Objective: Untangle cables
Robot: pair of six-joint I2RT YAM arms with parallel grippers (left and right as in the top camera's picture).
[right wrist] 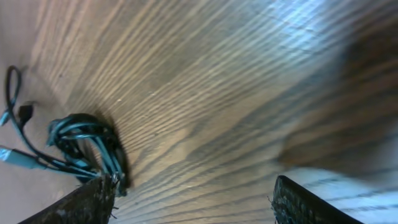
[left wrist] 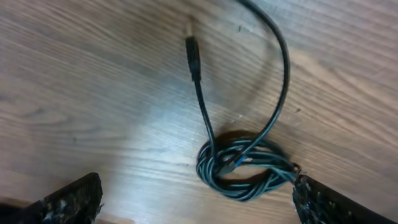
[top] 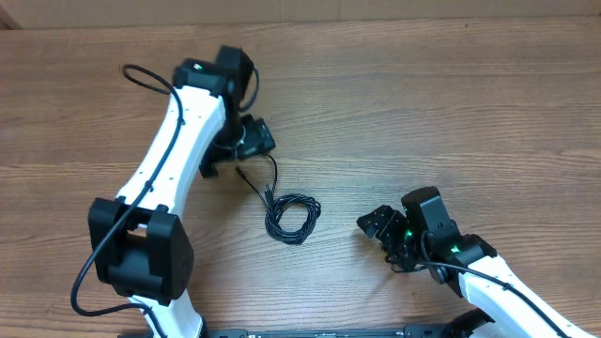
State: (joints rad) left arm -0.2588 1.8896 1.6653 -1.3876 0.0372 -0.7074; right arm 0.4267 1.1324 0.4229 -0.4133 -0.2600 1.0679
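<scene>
Fingers (left wrist: pixel 71 202) of left claw (left wrist: pixel 198 210) are spread wide, nothing held. Right claw (right wrist: pixel 199 202) is open too, empty. Cable (top: pixel 291 218) sits as a small coil on the table (top: pixel 451 103) between both claws, off to one side of each claw's gap, not centred. Straight tail runs from coil toward left claw; plug (left wrist: pixel 193 50) points away from coil along that line. Suggest left pinches just behind plug, right pins coil, pull slowly along the tail's axis.
</scene>
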